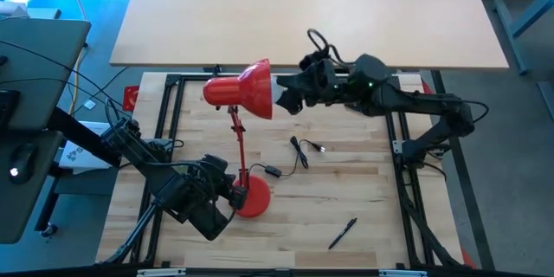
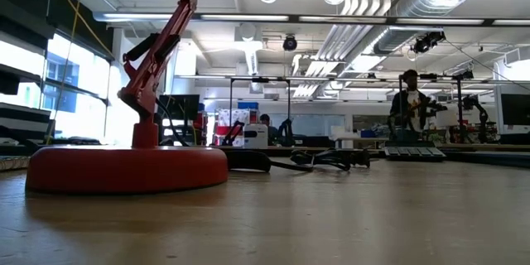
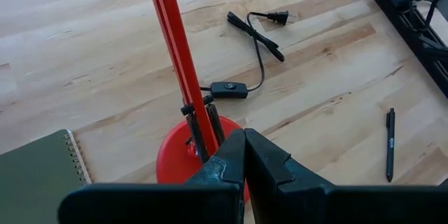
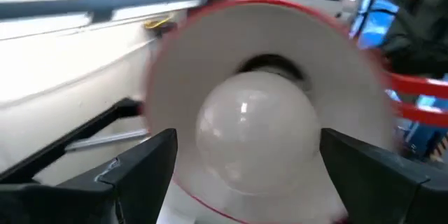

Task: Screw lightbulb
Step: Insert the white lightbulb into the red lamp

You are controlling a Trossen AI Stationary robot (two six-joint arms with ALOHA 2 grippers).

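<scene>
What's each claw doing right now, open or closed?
Left claw: closed, empty, pressing the red lamp base.
Right claw: open, fingers either side of the lightbulb at the lamp shade.

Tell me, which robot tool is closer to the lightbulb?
Right. The right tool is at the mouth of the red lamp shade, its fingers open on either side of the lightbulb. The left tool is shut, down by the lamp base.

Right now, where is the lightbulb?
In the right wrist view the lightbulb sits inside the mouth of the red lamp shade, between the open fingers of the right gripper.
</scene>
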